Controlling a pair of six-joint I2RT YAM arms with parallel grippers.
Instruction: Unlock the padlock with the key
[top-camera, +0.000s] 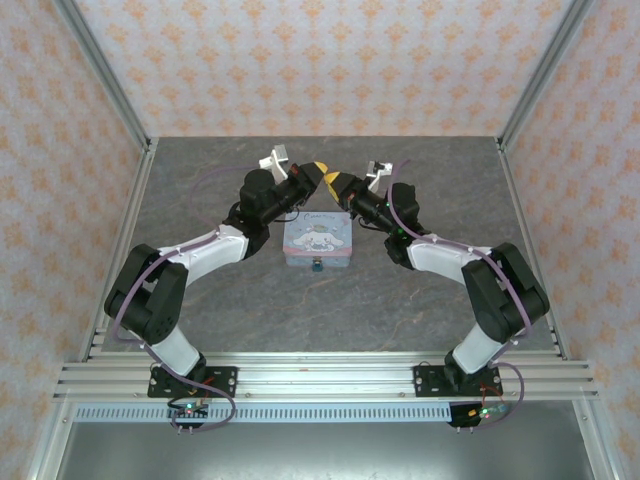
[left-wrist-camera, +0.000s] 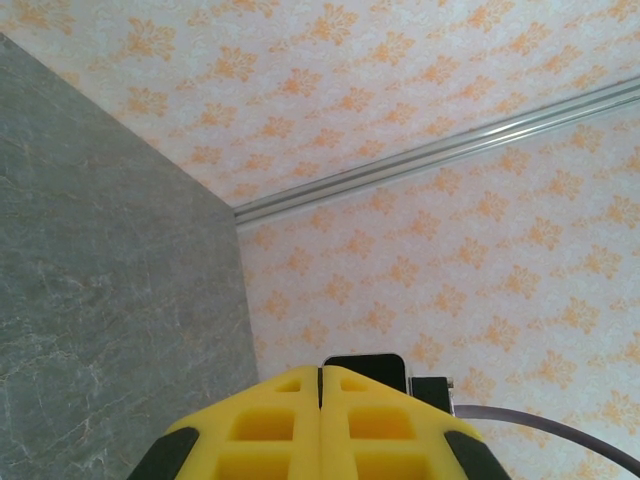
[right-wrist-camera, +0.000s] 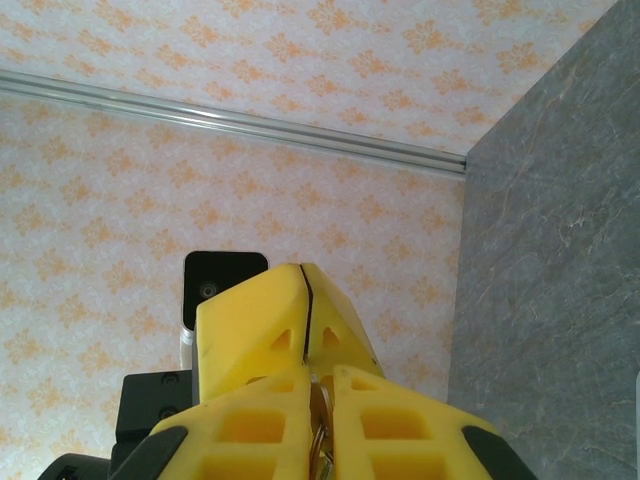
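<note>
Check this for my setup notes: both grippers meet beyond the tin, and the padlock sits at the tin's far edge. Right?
No: the top external view shows the padlock at the near edge of the tin, not the far one. The left gripper and right gripper do meet beyond it.

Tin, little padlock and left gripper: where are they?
tin (top-camera: 318, 238), top view, its printed lid.
padlock (top-camera: 316, 266), top view, its teal body.
left gripper (left-wrist-camera: 320, 385), left wrist view, between its shut yellow fingertips.

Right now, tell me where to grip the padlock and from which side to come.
Grip the padlock by its body, probably coming from the near side: it sits at the near wall of the tin, which blocks the far side.
</note>
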